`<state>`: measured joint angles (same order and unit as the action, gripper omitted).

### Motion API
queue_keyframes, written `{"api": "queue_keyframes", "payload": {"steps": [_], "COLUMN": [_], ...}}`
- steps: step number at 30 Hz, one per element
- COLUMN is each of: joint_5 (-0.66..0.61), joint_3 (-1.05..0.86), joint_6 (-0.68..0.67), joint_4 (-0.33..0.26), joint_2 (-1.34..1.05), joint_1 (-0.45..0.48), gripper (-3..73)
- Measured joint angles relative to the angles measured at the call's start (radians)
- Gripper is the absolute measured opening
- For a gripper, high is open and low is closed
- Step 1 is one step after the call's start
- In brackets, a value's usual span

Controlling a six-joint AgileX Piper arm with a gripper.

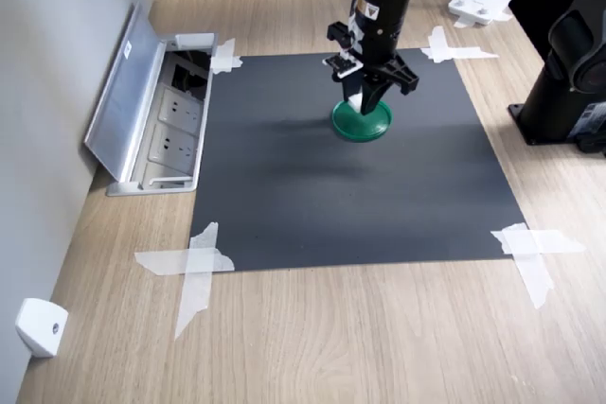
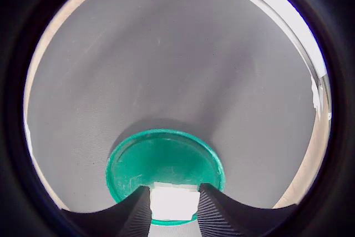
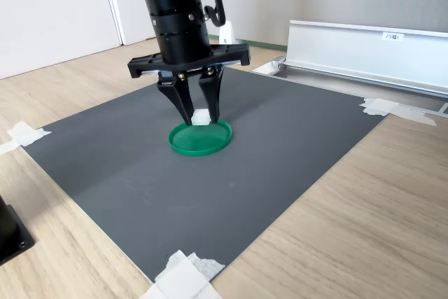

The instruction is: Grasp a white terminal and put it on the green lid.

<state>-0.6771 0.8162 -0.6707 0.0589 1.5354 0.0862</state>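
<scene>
The first exterior view takes in the open floor socket box at the first exterior view's left edge of the dark mat, the white tape crosses pinning the mat's corners, a small white wedge-shaped piece on the wooden table by the wall, and a black stand at the first exterior view's right. The second exterior view sees the scene from the opposite side and shows the gap between the fingers more plainly. The wrist view shows little of these surroundings, mostly the mat, the disc, the white block and the inner faces of the two fingers.

The gripper points straight down over the green lid, which lies flat on the mat, toward its far side in the first exterior view. In the second exterior view the gripper has its two black fingers drawn in to a narrow gap, and the white terminal sits between their tips, pinched on both sides. The wrist view confirms this: the white terminal fills the space between the ribbed pads, touching each, with the green lid directly beyond it. The block is at the lid's surface or just above it; the pictures do not settle whether it touches
</scene>
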Motion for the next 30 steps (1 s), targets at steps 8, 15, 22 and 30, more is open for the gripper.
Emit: {"api": "queue_keyframes", "payload": {"steps": [8,15,22,30], "joint_5": [-0.018,-0.02,-0.046,0.028], "joint_3": [0.0,0.0,0.0,0.004], "joint_6": [-0.055,-0.057,-0.047,-0.028], "joint_4": [0.0,-0.002,-0.059,-0.212], "joint_2": [0.032,0.033,-0.05,-0.347], "joint_1": [0.0,0.0,0.0,0.0], "gripper": [31.5,48.5,64.2,57.6]}}
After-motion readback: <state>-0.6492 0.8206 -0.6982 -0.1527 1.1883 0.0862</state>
